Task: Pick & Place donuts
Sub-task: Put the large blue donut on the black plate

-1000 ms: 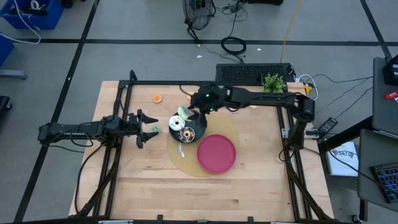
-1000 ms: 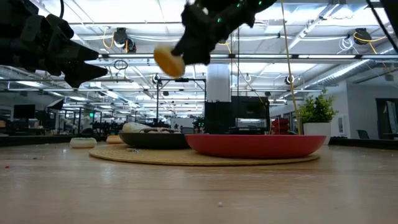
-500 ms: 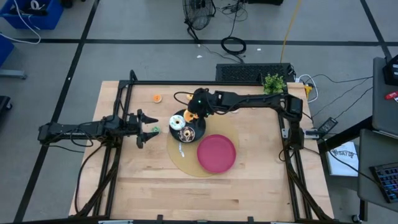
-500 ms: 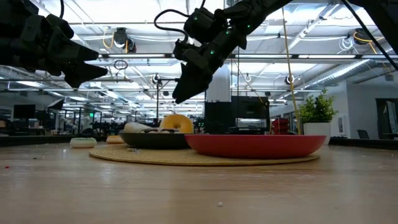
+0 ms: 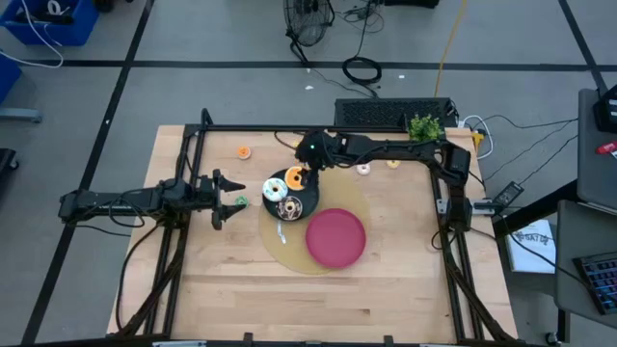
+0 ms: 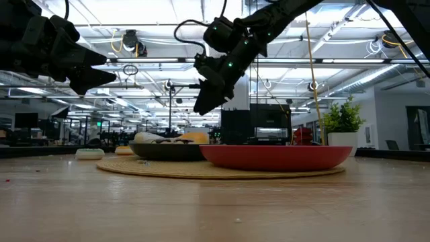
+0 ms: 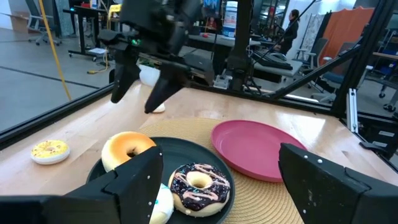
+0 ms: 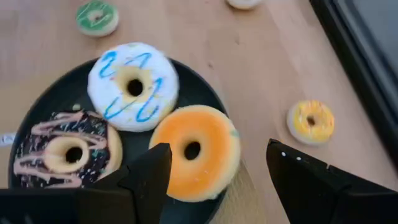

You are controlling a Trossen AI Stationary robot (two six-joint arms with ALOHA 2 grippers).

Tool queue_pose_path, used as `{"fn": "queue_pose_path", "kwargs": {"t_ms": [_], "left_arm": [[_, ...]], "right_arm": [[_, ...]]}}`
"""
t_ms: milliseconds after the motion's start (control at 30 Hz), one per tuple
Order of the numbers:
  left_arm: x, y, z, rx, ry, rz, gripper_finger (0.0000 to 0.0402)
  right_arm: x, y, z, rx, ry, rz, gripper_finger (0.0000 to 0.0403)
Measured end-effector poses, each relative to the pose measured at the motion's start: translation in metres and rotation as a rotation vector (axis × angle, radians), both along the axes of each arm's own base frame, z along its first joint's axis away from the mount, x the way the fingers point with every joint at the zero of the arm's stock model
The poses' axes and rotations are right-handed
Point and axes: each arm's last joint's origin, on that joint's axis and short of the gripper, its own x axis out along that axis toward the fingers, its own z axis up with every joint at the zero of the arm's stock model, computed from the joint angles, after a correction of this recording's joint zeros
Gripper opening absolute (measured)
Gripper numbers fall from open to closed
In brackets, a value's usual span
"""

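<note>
With three donuts (image 8: 134, 86) lying on the black plate (image 8: 46, 118) just below its spread, empty fingers, the right gripper (image 8: 217, 163) is hovering while the left gripper (image 5: 227, 200) is waiting open, several donuts remaining on the table (image 5: 386, 280).

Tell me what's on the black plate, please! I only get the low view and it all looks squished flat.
Observer: Three donuts lie on the black plate: an orange donut, a white donut with blue squiggles and a chocolate donut with pink drizzle.
Operator: Is the arm up there holding one?
Observer: No. The right gripper hangs over the plate's far side, jaws open, with nothing between them.
Operator: Any donuts off the plate?
Observer: Yes, a green donut lies on the table near the left gripper, whose jaws are open too.
</note>
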Motion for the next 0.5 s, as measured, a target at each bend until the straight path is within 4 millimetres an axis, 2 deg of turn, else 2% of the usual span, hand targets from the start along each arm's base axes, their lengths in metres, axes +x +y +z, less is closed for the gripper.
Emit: {"fn": "queue_pose_path", "kwargs": {"t_ms": [133,233,500], "left_arm": [[0.0,0.0,0.0,0.0,0.0,0.0,0.032],[0.0,0.0,0.0,0.0,0.0,0.0,0.0323],[0.0,0.0,0.0,0.0,0.0,0.0,0.0314]], "right_arm": [[-0.01,-0.016,-0.011,0.132,-0.025,-0.044,0.0247],[-0.015,-0.023,-0.022,0.167,-0.063,-0.067,0.0247],[-0.02,-0.02,-0.05,0.222,-0.163,-0.024,0.0247]]}}
